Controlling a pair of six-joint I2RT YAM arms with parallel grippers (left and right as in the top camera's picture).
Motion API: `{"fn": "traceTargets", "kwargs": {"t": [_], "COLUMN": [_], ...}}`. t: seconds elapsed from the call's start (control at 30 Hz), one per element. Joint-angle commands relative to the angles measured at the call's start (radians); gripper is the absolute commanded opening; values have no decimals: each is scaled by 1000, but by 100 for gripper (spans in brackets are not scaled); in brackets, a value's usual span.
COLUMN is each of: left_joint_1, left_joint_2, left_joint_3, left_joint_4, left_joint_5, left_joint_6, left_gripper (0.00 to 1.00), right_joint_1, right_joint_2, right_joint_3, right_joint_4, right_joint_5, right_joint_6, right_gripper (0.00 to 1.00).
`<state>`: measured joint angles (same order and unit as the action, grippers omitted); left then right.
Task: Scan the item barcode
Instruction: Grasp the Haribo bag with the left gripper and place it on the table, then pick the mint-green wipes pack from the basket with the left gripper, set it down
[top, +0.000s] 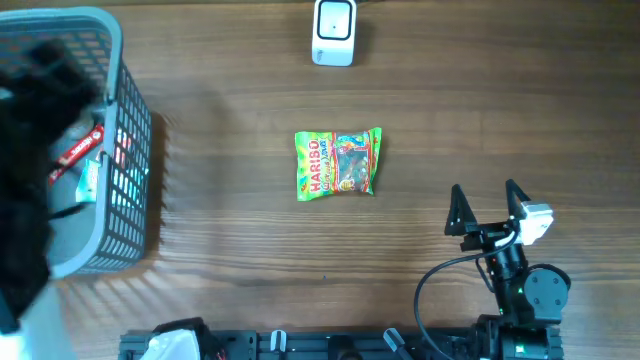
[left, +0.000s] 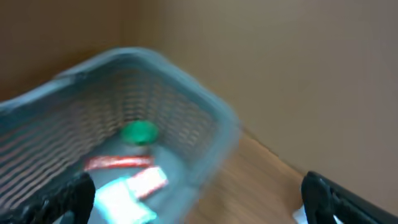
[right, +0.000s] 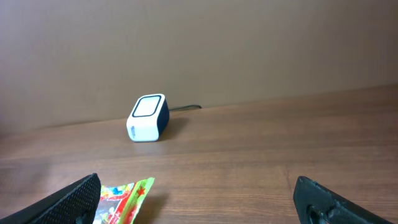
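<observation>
- Candy bag (top: 338, 163): lies flat at the table centre, printed face up, slightly longer left-to-right. Barcode not visible.
- Right gripper (top: 485, 195): jaws spread, empty, toward the near right corner. The bag lies ahead and to its left, so this looks the nearer arm.
- Left gripper (left: 196, 193): jaws wide, empty, blurred, above the basket (top: 130, 180) at the left edge.
- Scanner (top: 334, 32): far edge, beyond the bag.

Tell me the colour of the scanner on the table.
The scanner is white with a dark back; the right wrist view shows it best.
</observation>
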<state>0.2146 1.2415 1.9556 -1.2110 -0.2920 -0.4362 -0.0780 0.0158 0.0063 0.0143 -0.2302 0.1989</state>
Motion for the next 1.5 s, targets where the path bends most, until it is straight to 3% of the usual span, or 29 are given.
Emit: {"fn": "traceTargets", "kwargs": {"t": [0.0,0.1,0.37,0.63,0.67,0.73,0.8,0.87,1.0,1.17,1.3,1.4,1.47], "left_joint_1": [327,427,408,380,373,361,359,366,391,398,349,87,-157], "left_joint_2": [164,346,684,697,697,697,695,680,596,388,204,127,148], "left_joint_3": [-44,-154,-382,-703,-726,-745,-745,-729,-554,-134,-52,-52,-76], "left_joint_4": [-45,-79,65,363,381,385,373,345,198,3,4,23,19], "left_joint_5": [261,307,343,378,378,378,378,378,378,385,572,570,397], "left_joint_6": [-130,-254,-280,-279,-279,-279,-276,-275,-273,-268,-299,-312,-304], "left_gripper": [100,100,100,100,86,40,18,7,8,11,11,12,13], "right_joint_1": [2,2,2,2,2,2,2,2,2,2,2,2,2], "right_joint_2": [-2,-2,-2,-2,-2,-2,-2,-2,-2,-2,-2,-2,-2], "right_joint_3": [-1,-1,-1,-1,-1,-1,-1,-1,-1,-1,-1,-1,-1], "right_joint_4": [3,3,3,3,3,3,3,3,3,2,3,3,3], "right_joint_5": [6,6,6,6,6,6,6,6,6,6,6,6,6], "right_joint_6": [-13,-13,-13,-13,-14,-13,-13,-13,-13,-13,-13,-13,-14], "right_gripper": [100,100,100,99,100,100,100,99,100,100,99,100,100]}}
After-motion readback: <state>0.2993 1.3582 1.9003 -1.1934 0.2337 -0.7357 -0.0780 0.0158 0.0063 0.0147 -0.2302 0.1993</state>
